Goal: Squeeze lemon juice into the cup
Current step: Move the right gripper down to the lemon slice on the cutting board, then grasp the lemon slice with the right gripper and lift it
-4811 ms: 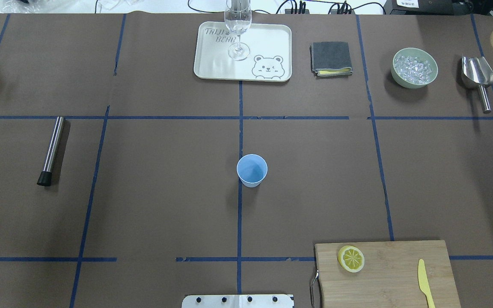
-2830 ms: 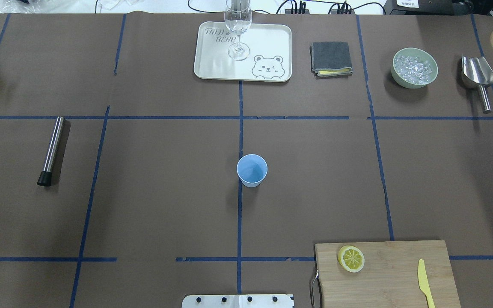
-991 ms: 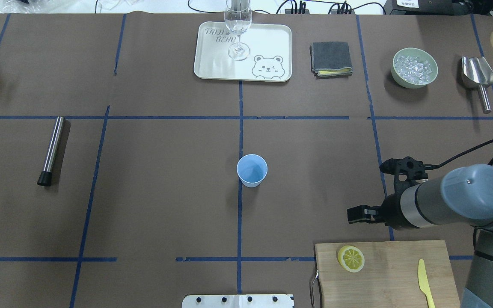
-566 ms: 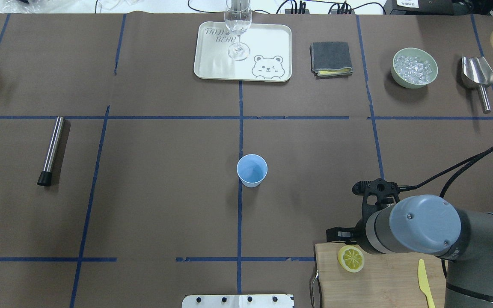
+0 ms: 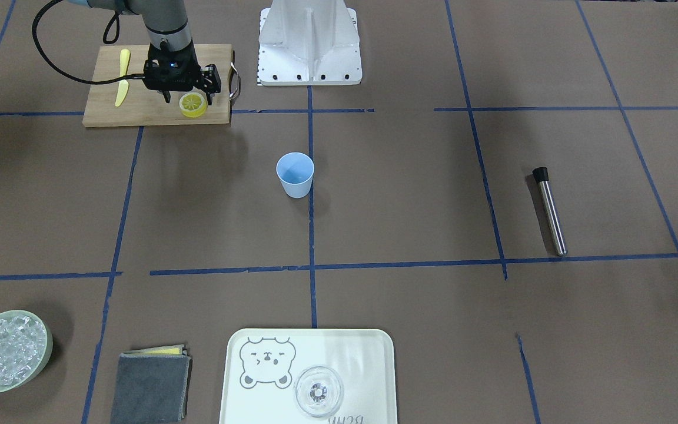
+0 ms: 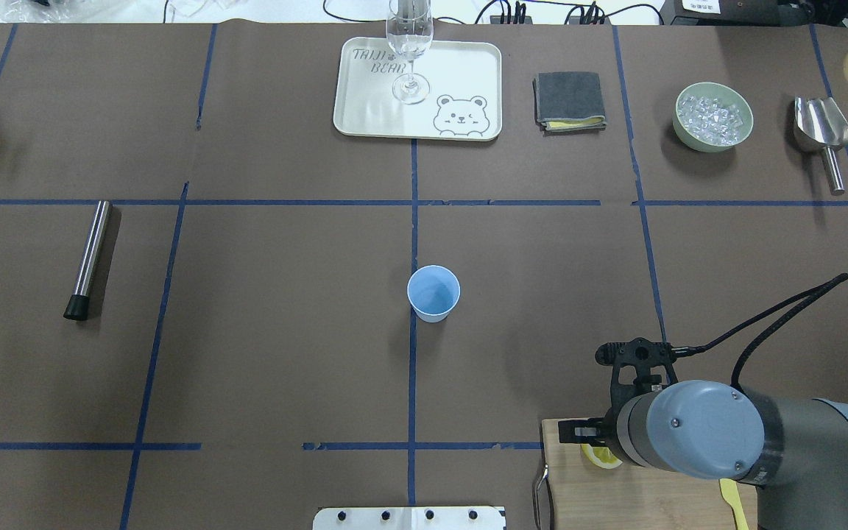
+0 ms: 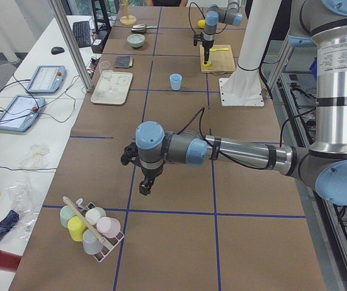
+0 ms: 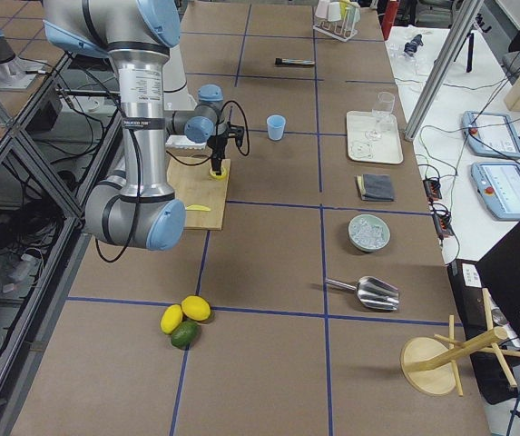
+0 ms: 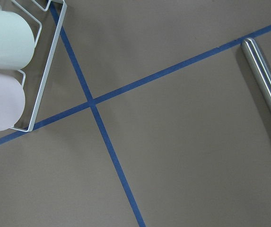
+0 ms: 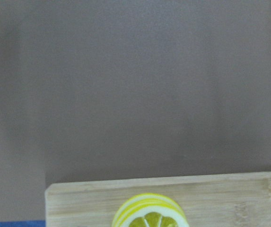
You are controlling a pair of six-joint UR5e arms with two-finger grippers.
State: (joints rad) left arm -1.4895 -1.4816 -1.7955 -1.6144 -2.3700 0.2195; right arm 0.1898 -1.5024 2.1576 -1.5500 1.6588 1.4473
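Table (image 5: 409, 194): brown paper ruled with blue tape, as I see it from the operators' side.
Right gripper (image 5: 189, 100): pointing down over the board with its jaws spread wide and nothing held. As far as I can judge, one finger sits to each side of the slice. It hangs low, just above the board.
Lemon slice (image 5: 193, 105): flat on its face, by the board's corner that points toward the table's middle, close to the edge away from the robot.
Cutting board (image 5: 109, 115): at the robot's own edge of the table, on its right. A yellow knife (image 5: 122, 85) lies at the board's other end, apart from the slice.
Cup (image 5: 295, 174): upright in the table's middle, well apart from the board.
Left gripper (image 7: 146, 185): out toward the table's left end. It is open.
Risk at the grab: the slice is thick, but it may still skid off that close edge or tip up if the fingers scrape the wood.
Risk in the squeeze: a hard pinch here would waste juice on the board, and the light cup could topple if nudged.
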